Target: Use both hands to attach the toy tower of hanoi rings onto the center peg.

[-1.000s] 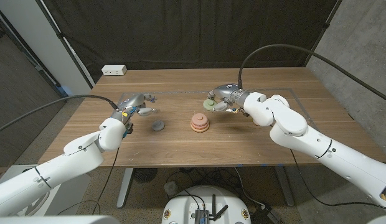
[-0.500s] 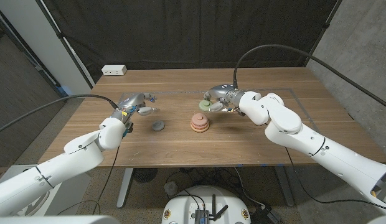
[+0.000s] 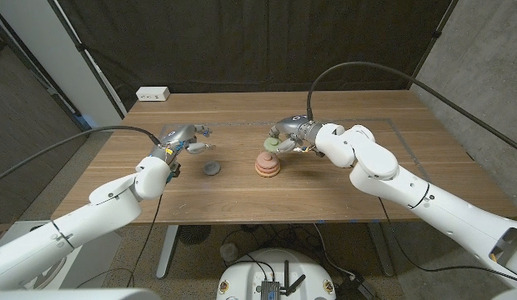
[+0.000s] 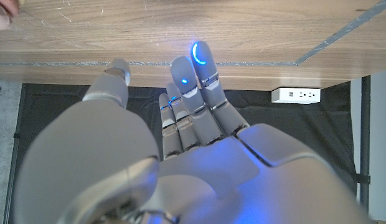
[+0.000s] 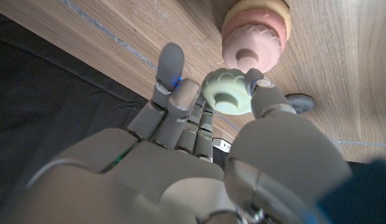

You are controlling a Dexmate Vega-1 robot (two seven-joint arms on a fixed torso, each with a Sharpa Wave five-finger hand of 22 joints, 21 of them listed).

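A green ring (image 5: pixel 226 94) is pinched by the right robot hand (image 3: pixel 290 133) just beside the peg (image 5: pixel 246 60), over the stacked rings (image 3: pixel 268 164), ready for threading. The left robot hand (image 3: pixel 182 137) is held apart, empty, near a grey ring (image 3: pixel 211 168) on the table (image 3: pixel 325 196).

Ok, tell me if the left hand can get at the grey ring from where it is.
Probably yes: the left hand holds nothing, and the grey ring lies alone on bare table close by, with nothing between them.
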